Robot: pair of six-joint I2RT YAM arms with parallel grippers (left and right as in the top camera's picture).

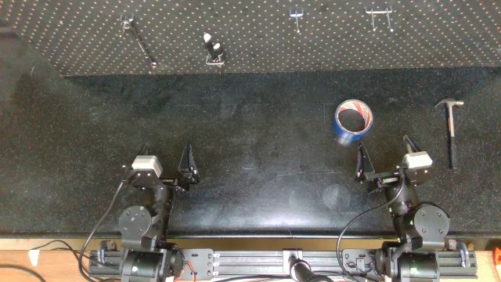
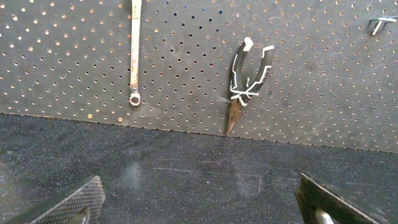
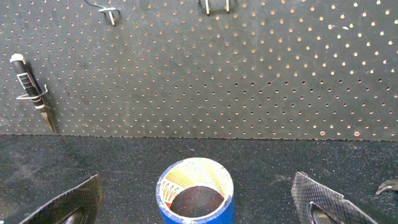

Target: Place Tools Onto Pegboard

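Trouble is most likely waiting at the tape (image 1: 354, 120), which is lying flat, hole up, just ahead of the right tool (image 1: 386, 160): a pinch on its round wall could be letting it tilt or slip free, and the hole could be missing a bare hook (image 1: 380, 16) on the pegboard (image 1: 258, 47) far beyond the tool. The hammer (image 1: 451, 133) is lying on the tabletop (image 1: 258, 133) off to that tool's outer side, and its heavy head could be swinging it off a hook. Both tools, the left tool (image 1: 166, 162) included, are sitting spread wide, holding and touching nothing.
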